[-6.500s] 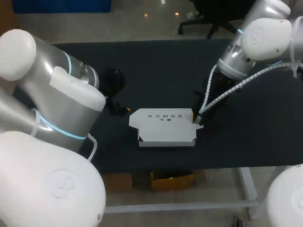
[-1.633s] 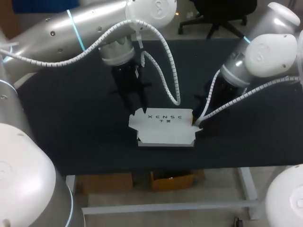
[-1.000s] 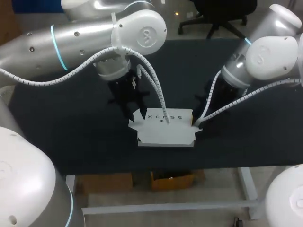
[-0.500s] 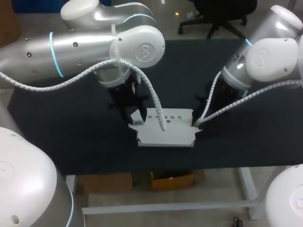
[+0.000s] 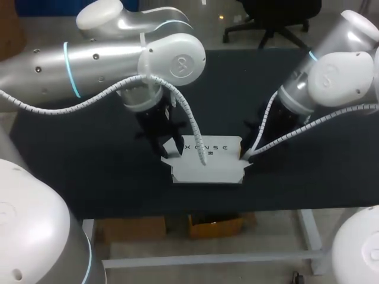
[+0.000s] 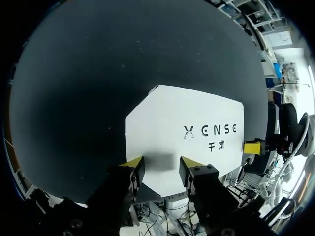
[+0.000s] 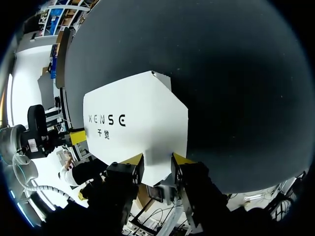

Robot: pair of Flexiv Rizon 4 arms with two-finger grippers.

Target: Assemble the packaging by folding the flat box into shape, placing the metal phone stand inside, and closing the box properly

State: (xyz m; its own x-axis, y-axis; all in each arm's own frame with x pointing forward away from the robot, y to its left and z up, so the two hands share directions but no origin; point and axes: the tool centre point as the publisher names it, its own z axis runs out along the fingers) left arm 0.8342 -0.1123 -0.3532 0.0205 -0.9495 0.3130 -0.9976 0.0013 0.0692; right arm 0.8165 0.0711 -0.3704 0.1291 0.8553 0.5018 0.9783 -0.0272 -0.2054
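From above, the box [image 5: 207, 163] lies flat-topped on the dark, matte table [image 5: 89, 171]. It is smooth white card, low and rectangular, with clipped corners and notched ends. The left gripper [image 5: 167, 152] stands at its left end and the right gripper [image 5: 245, 152] at its right end. Their fingers are too dark to read from here.

In the left wrist view, the left gripper [image 6: 160, 169] has its yellow tips partway closed. The box's [image 6: 197, 123] near edge shows in the gap (a soft shadow falls there). Past the far end sits one yellow fingertip [image 6: 252, 146] of the other arm.

In the right wrist view, the right gripper [image 7: 156, 162] has a narrower gap, with nothing clamped. The plain white lid of the box [image 7: 138, 118] shows between and ahead of the tips. I cannot tell whether the tips touch the card. A yellow fingertip [image 7: 76, 136] shows at the opposite end.
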